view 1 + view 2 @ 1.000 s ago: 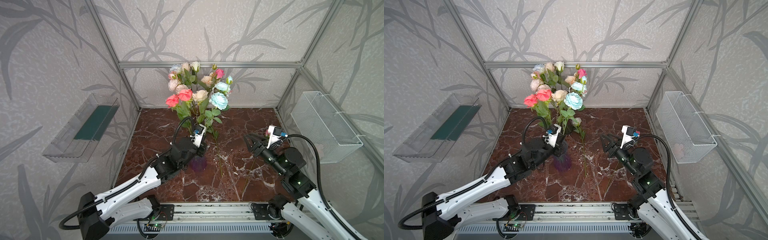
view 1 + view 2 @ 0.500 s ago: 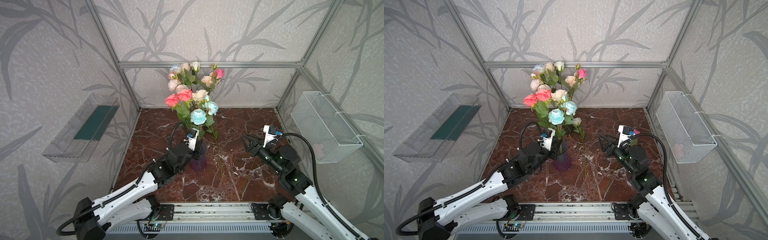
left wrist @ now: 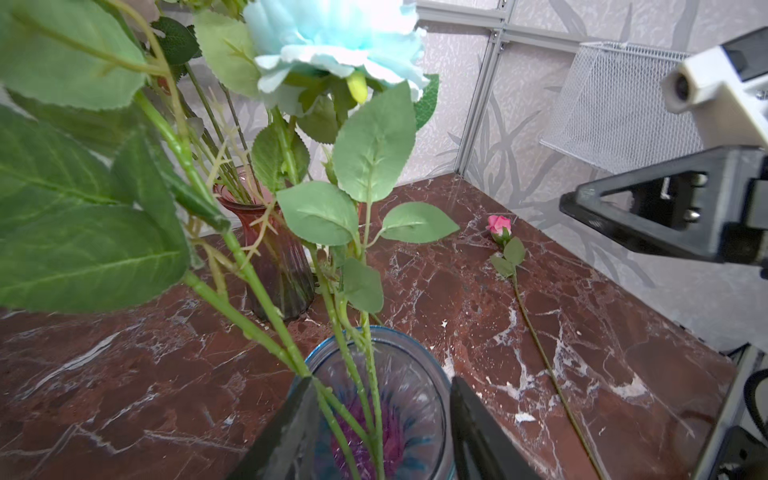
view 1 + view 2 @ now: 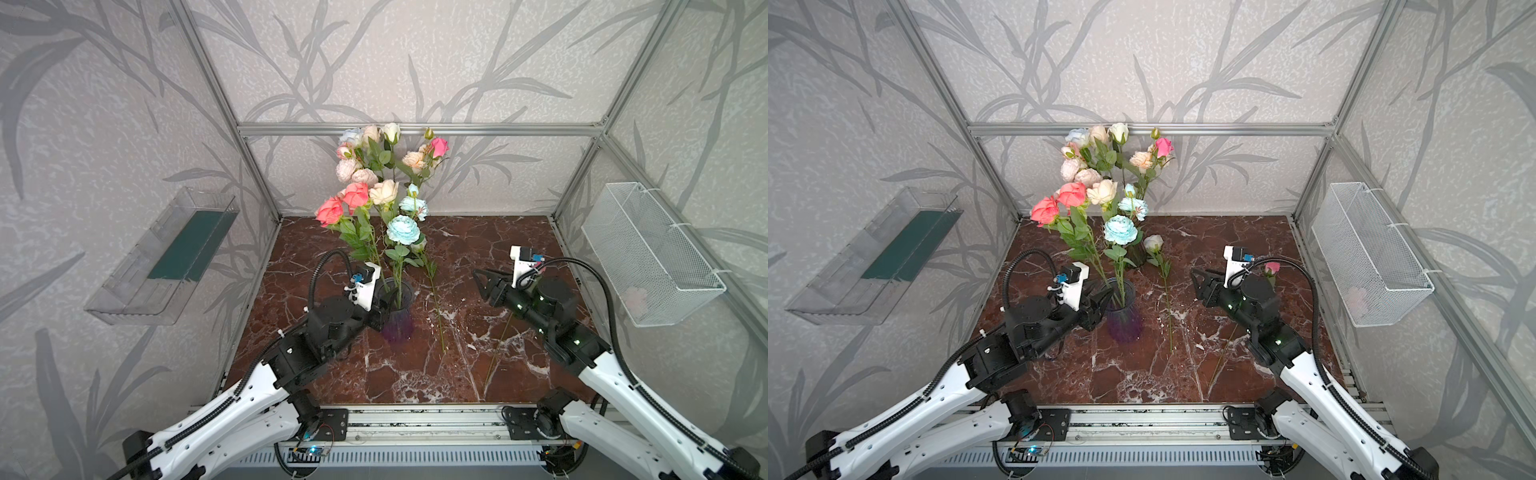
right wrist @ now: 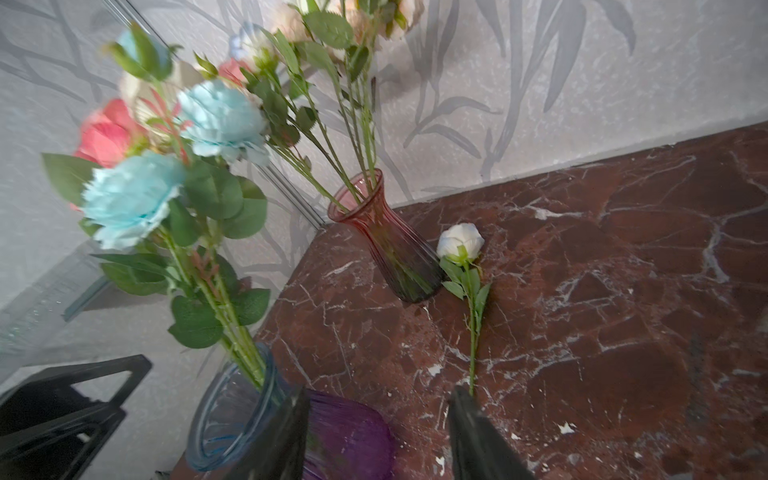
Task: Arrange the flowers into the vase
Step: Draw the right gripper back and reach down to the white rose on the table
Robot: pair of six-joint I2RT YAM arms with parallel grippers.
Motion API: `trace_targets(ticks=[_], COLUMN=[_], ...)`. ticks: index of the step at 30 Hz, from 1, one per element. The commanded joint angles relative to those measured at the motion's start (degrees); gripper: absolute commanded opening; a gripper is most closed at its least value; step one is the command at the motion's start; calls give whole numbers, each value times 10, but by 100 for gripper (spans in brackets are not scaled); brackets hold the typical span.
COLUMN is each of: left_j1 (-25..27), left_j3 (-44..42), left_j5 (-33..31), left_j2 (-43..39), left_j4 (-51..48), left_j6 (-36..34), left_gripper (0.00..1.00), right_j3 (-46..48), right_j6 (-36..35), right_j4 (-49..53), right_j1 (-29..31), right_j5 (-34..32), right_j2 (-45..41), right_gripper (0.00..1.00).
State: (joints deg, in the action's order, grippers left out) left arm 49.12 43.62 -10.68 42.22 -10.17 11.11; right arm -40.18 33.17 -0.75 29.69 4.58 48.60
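i see left jaws half open astride thin green stems [image 3: 266, 309] in the ribbed glass vase [image 3: 419, 399]; right jaws half open, empty.

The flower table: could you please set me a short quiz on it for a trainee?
1. How many flowers lie loose on the table? A) one B) two C) four
2. True or false: the left tool is shut on a stem.
3. Which vase holds the big blue flower?

Key:
1. B: a white rose and a pink bud.
2. False: it stands open at the rim of the purple vase.
3. The purple vase nearer the arms, not the red vase behind it.
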Motion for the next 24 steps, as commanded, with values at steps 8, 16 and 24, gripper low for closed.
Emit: trace_targets(ticks=[8, 16, 24], left_j1=[-2, -2, -1], left_j3=[28, 11, -66], left_j5=[35, -39, -66], left_j2=[-86, -156, -249], left_j4=[-122, -212, -232], left_j6=[49, 121, 216], left_gripper=[57, 57, 60], right_j3=[-165, -305, -433], right_j6=[-102, -151, -169], right_j4=[156, 217, 286], right_j1=[19, 21, 21], right_j5=[-49, -57, -29], right_j2=[251, 470, 638], right_gripper=[47, 39, 38])
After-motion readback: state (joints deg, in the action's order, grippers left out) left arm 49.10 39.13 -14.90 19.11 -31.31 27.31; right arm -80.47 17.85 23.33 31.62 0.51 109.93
